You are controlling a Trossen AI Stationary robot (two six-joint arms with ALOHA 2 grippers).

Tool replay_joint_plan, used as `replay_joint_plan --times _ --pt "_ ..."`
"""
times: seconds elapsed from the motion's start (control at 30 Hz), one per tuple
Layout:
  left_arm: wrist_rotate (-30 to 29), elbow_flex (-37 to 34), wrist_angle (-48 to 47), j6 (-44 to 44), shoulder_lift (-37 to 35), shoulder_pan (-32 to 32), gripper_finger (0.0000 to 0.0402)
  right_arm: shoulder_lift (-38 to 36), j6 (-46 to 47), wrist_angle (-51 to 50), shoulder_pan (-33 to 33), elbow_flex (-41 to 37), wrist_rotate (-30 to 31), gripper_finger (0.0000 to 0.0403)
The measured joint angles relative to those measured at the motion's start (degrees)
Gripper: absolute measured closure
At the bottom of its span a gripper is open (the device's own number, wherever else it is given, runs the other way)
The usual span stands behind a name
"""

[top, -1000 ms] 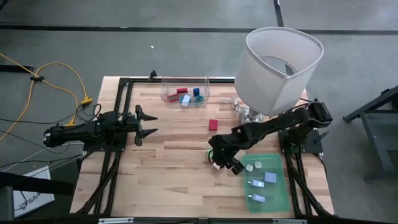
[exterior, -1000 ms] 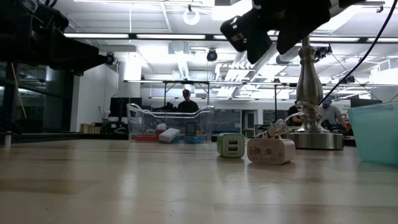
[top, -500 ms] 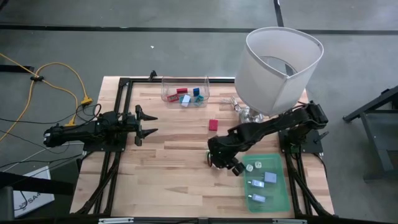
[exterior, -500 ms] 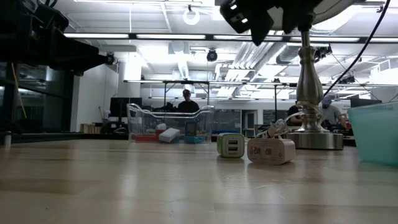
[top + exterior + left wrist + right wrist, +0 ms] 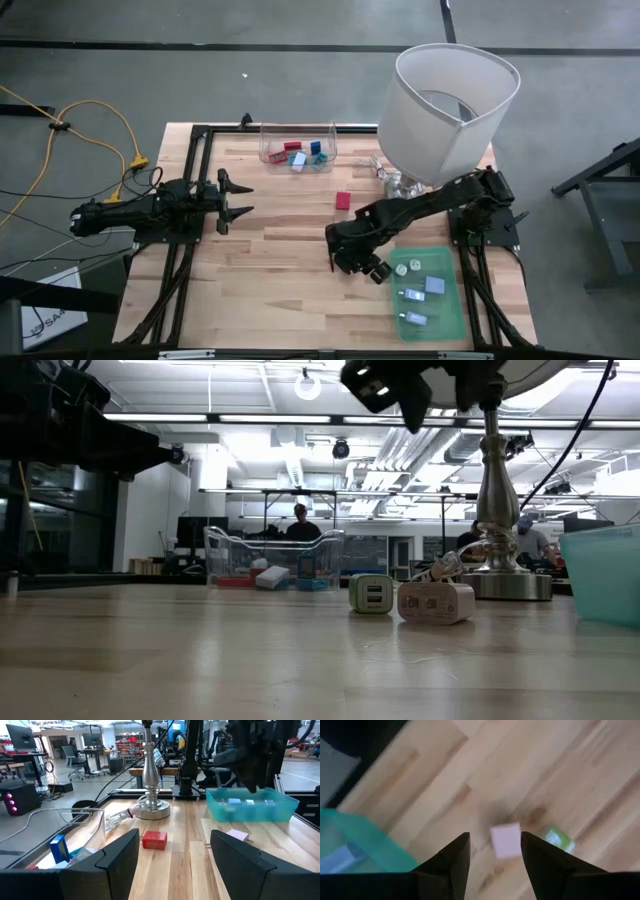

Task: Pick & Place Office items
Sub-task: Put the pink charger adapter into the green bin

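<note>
Robotics lab: exposed ceiling ducts, strip lights, monitor desks, concrete floor.

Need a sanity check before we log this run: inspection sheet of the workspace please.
Surface: wooden table, bare in the middle.
Job's things: red block loose on the wood; coloured pieces in the clear bin; more pieces in the teal tray; pale charger and green charger side by side on the table.
Clutter: lamp at the back right.
Grippers: left gripper open, empty, at the left edge; right gripper open, empty, raised over the pale charger.
Cables: yellow cable on the floor, left of the table.
Surroundings: people at desks far behind the table.
</note>
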Motion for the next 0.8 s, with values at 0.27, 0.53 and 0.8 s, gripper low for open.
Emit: replay_joint_plan --times 0.27,0.53,0.8 --pt "0.0 0.0 0.1 0.0 0.0 0.0 0.0164 1.6 -2.6 0.8 0.2 0.0 0.0 0.0240" --pt "0.0 0.0 0.9 0.0 0.0 0.0 0.0164 4.8 -3.4 3.4 0.6 0.0 0.6 0.0240" --pt "-0.1 0.0 1.6 0.0 0.0 0.0 0.0164 8.2 -4.4 3.2 0.4 0.0 0.6 0.0240"
